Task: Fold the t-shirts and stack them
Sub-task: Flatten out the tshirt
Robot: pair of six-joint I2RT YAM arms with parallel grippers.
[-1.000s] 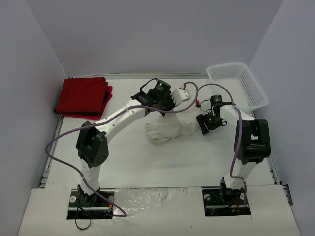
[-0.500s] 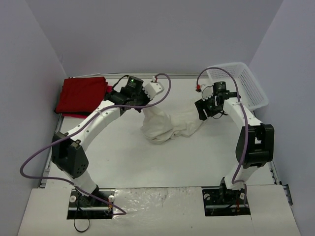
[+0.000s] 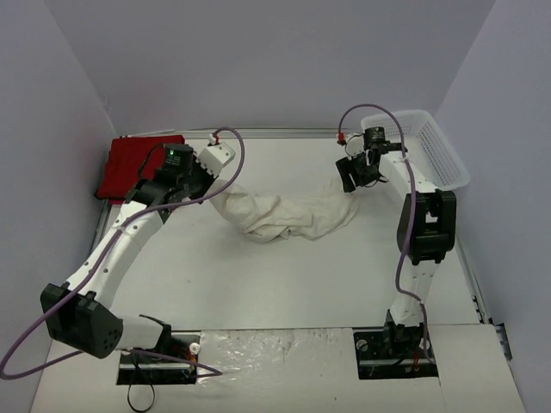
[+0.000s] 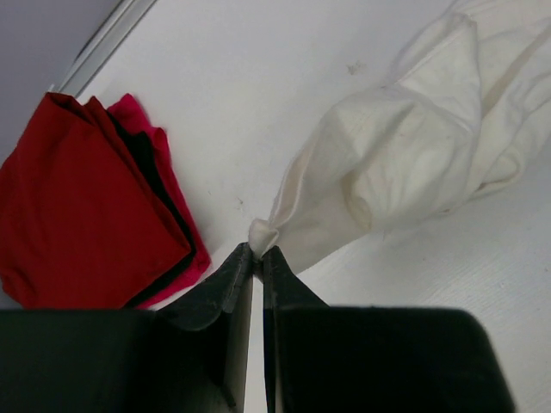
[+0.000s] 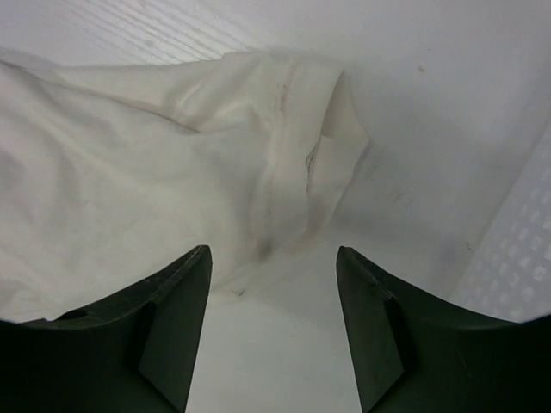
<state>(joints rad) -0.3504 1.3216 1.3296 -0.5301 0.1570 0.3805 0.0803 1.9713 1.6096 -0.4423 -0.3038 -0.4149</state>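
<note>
With the white mesh basket (image 3: 417,146) at the tabletop's (image 3: 284,284) far right corner and folded red t-shirts (image 3: 138,165) at its far left corner, the crumpled, elongated cream-white t-shirt (image 3: 288,215) lies between them, well apart from the near edge, one end pinched in the left tool (image 4: 257,251), the right tool (image 5: 274,254) spread above the other end.

Swung the left gripper (image 4: 258,251) from the middle of the tabletop (image 3: 284,275) out toward 10 o'clock, up beside the red shirts (image 3: 129,168), with a corner of the cream shirt (image 3: 288,215) pinched in it. Drew that shirt from a bunched heap into a long band. Carried the right gripper (image 5: 274,254) toward 12 o'clock, nearer the basket (image 3: 430,146), jaws apart above the shirt's right end.
</note>
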